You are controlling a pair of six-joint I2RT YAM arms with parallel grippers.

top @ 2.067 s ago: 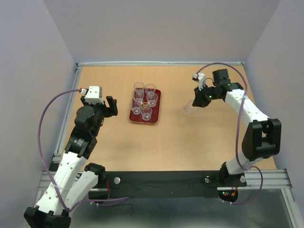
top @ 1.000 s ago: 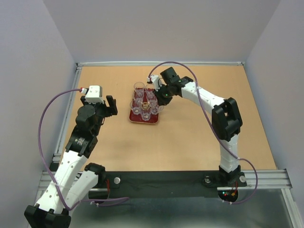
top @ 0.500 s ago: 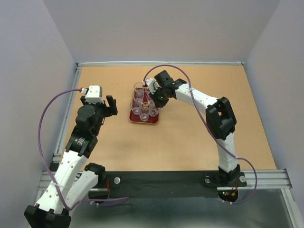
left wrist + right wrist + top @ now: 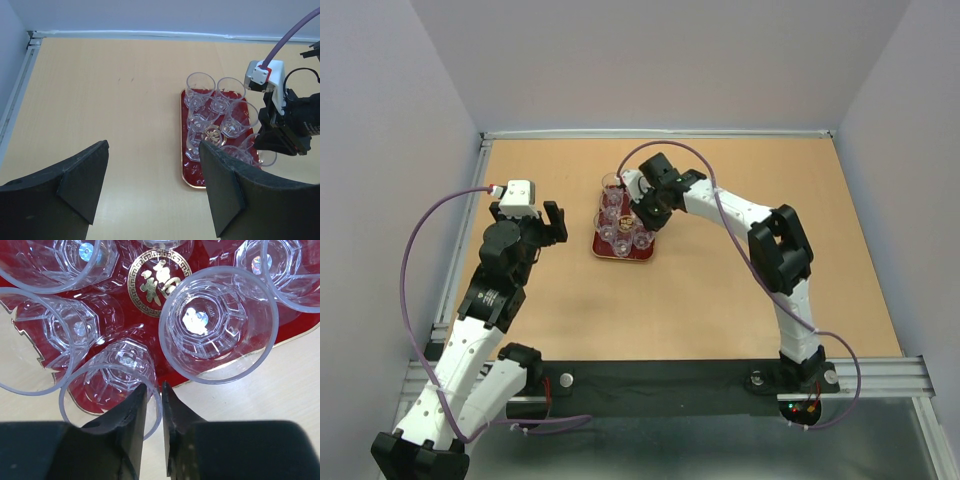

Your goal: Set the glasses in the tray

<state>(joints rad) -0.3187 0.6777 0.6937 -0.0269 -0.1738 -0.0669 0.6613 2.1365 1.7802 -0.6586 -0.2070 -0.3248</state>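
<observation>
right claw (image 4: 154,392): over the right long side of the tray (image 4: 190,175), toward its near end. Fingers (image 4: 131,432) pinched on the wall of one glass, with the rim caught between them.
held glass (image 4: 111,377): upright, right at the fingertips, sitting at the tray's edge. Its rim hangs partly over bare wood. Can't tell if the base is down on the tray or just clear of it.
glasses (image 4: 620,215): seven in all, counting the held one. The other six stand upright on the tray, packed close round the gold emblem (image 4: 157,275).
tray position: on the table (image 4: 740,280), about midway between the left and right edges and closer to the far edge than the near one. Long sides run far to near.
in the way: one glass (image 4: 217,322) stands just beside the held one. Two more crowd it on the tray side, and their rims look to be touching or nearly so.
left claw (image 4: 152,147): fingers spread wide, nothing between them. It hangs over bare wood toward the left edge, well apart from the tray.
cable (image 4: 287,40): purple, arcing over the right wrist and clear of the glasses.
</observation>
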